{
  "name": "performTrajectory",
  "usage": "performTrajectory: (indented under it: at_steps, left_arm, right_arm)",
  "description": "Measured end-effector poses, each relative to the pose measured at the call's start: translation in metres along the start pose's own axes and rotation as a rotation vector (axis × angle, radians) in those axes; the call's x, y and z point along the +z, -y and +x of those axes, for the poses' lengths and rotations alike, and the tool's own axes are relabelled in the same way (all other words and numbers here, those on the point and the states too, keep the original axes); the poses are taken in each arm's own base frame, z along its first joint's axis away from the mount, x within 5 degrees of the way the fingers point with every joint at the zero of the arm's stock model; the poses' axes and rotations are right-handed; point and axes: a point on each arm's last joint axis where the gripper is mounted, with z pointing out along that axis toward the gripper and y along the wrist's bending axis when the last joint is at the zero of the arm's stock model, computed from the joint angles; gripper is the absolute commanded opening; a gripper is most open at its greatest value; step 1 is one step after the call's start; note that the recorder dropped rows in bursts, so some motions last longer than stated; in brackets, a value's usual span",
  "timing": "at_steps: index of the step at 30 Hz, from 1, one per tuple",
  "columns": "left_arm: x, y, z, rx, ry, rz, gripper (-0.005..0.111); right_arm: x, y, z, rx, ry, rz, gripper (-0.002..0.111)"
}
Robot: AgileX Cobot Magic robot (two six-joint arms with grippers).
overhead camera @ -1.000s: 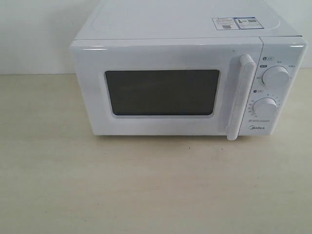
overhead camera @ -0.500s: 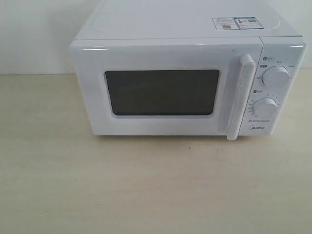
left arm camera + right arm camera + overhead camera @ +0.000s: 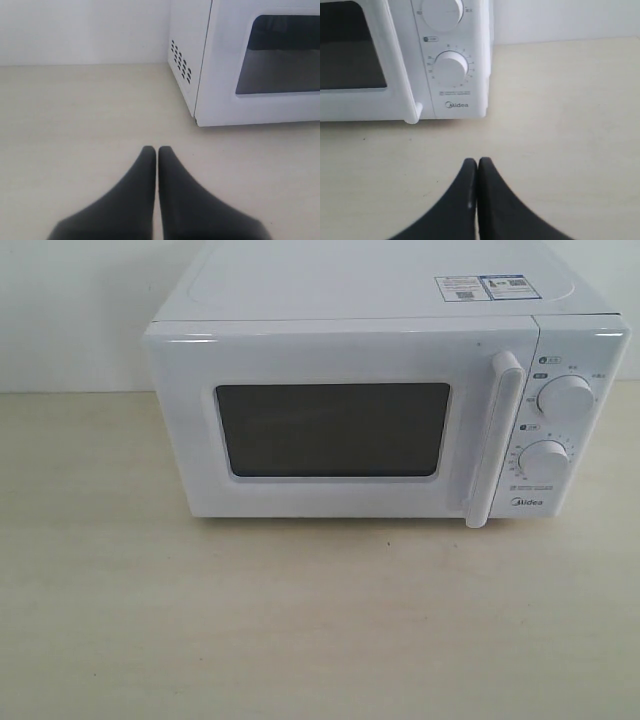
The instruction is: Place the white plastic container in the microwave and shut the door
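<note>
The white Midea microwave (image 3: 380, 390) stands at the back of the beige table, its door (image 3: 330, 430) closed, with the dark window and the vertical bar handle (image 3: 495, 440) facing me. The white plastic container is not visible in any view. My left gripper (image 3: 157, 150) is shut and empty, low over the table in front of the microwave's (image 3: 200, 65) vented left corner. My right gripper (image 3: 477, 162) is shut and empty too, over the table in front of the dial panel (image 3: 451, 67). Neither gripper appears in the exterior view.
The beige table (image 3: 300, 620) stretches in front of the microwave. A white wall (image 3: 80, 310) rises behind it. Two round dials (image 3: 565, 397) sit on the right panel, and stickers (image 3: 485, 287) lie on the top.
</note>
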Motion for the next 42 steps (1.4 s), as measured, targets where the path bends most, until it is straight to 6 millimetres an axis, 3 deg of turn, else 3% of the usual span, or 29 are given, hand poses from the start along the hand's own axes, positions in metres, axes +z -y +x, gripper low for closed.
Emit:
performTrajectory:
  at_steps: [42]
  left_arm:
    - [0.0,0.0,0.0,0.0,0.0,0.0,0.004]
  right_arm:
    - [0.0,0.0002,0.0003,0.046,-0.002,0.012,0.0]
